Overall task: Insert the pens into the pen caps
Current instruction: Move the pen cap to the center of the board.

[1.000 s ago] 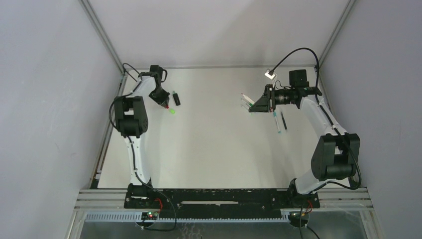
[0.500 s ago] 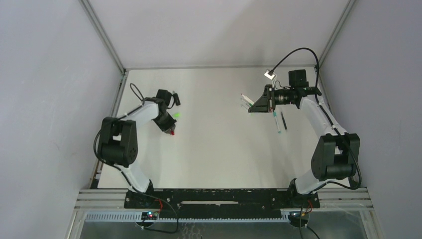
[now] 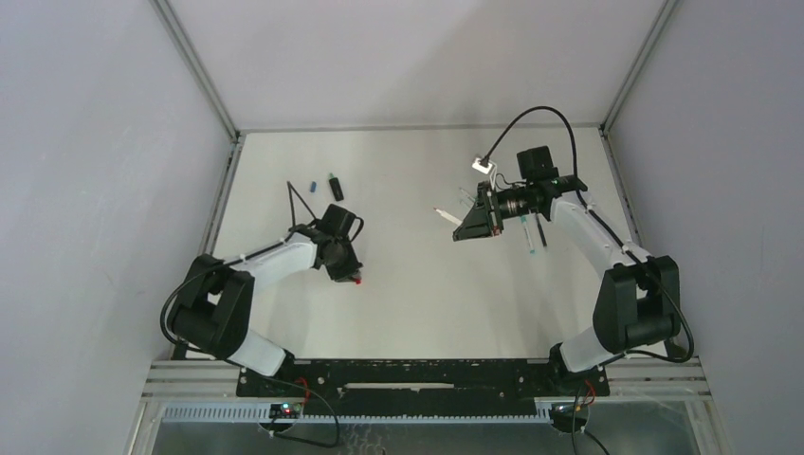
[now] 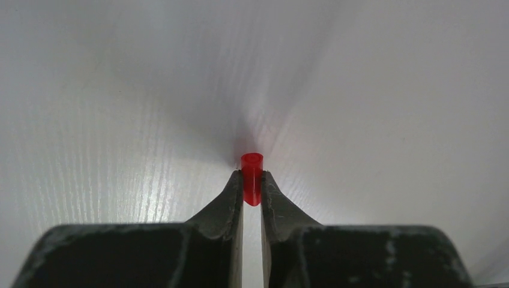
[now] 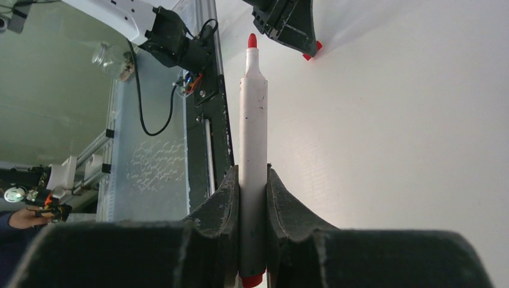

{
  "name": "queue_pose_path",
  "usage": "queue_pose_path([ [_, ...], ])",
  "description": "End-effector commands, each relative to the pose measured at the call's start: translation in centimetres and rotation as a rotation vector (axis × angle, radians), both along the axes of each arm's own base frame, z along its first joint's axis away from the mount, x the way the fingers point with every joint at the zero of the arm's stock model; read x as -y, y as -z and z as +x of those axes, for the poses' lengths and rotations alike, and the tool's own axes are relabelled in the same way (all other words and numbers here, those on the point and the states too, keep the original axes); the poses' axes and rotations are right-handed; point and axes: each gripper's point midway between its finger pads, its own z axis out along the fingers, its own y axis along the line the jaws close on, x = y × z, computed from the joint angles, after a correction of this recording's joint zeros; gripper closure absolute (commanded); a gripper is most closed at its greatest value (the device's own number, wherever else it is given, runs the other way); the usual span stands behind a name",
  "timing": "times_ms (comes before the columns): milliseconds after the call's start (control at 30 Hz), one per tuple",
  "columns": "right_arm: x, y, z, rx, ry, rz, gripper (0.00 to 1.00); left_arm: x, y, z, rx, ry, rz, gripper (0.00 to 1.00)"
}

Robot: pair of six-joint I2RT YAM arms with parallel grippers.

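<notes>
1. So that a tip can enter, my left claw (image 4: 252, 183) pinches the red cap (image 4: 251, 168) mouth-outward, toward the counter's (image 3: 408, 313) left edge.
2. My right claw (image 5: 252, 180) clamps the red-tipped pen (image 5: 252, 108), tip aimed at that cap, nearer the right edge.

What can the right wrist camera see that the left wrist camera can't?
Only the right wrist view shows the white pen with its red tip, squeezed in the right hand. Only the left wrist view shows the open, hollow end of the red cap up close. Both views show that cap pinched in the left hand, and both show the white table.
</notes>
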Motion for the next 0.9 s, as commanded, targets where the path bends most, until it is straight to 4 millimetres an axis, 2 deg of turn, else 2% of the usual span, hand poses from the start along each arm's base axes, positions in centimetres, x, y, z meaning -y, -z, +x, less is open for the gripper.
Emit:
queue_pose_path([
  [0, -0.3, -0.8, -0.7, 0.103, -0.030, 0.004, 1.00, 0.8, -1.0, 0.2, 0.075, 0.045, 0.015, 0.90],
  [200, -0.9, 0.2, -1.5, 0.101, -0.056, -0.002, 1.00, 0.3, -0.2, -1.0, 0.039, 0.042, 0.120, 0.80],
  [500, -1.3, 0.6, -2.0, 0.091, -0.093, 0.016, 1.00, -0.3, 0.1, -1.4, 0.003, 0.067, 0.196, 0.72],
  [667, -1.2, 0.7, -2.2, 0.082, -0.102, 0.029, 1.00, -0.5, -0.1, -1.4, -0.005, 0.081, 0.214, 0.56],
  [867, -0.9, 0.9, -1.9, 0.028, -0.104, 0.062, 1.00, -0.4, -0.2, -1.2, -0.004, 0.095, 0.216, 0.57],
])
